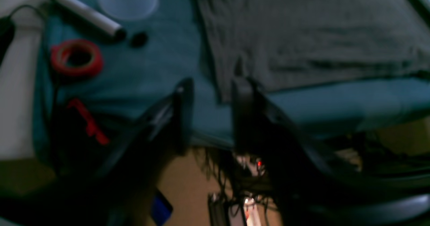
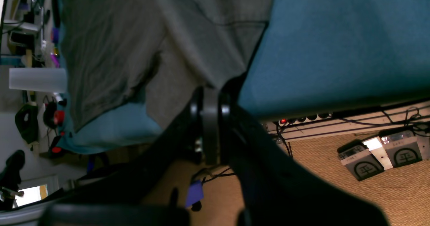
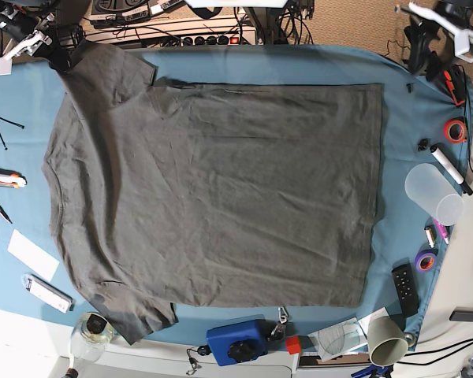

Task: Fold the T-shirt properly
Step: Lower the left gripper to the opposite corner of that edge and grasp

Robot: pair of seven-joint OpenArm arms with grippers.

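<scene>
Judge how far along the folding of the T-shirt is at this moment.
Done: the T-shirt lies spread flat on the blue cloth, with no fold visible. In hand: the right gripper is shut on a sleeve edge; the left gripper is open and moving high above the table, beyond the hem corner. Left: every fold.

The T-shirt [image 3: 213, 197] is a plain dark charcoal grey with no pattern, lying on a teal-blue cloth over the desk [image 3: 414, 134]. Around it sit a red tape roll [image 3: 456, 130], a purple tape roll [image 3: 425, 261], a white marker [image 3: 451, 169] with black ends, a translucent whitish cup [image 3: 433, 194] and a blue box [image 3: 236, 340]. Both the left gripper [image 1: 210, 95] and the right gripper [image 2: 210, 110] are black, and the floor [image 2: 386, 192] is tan with a woven look.
</scene>
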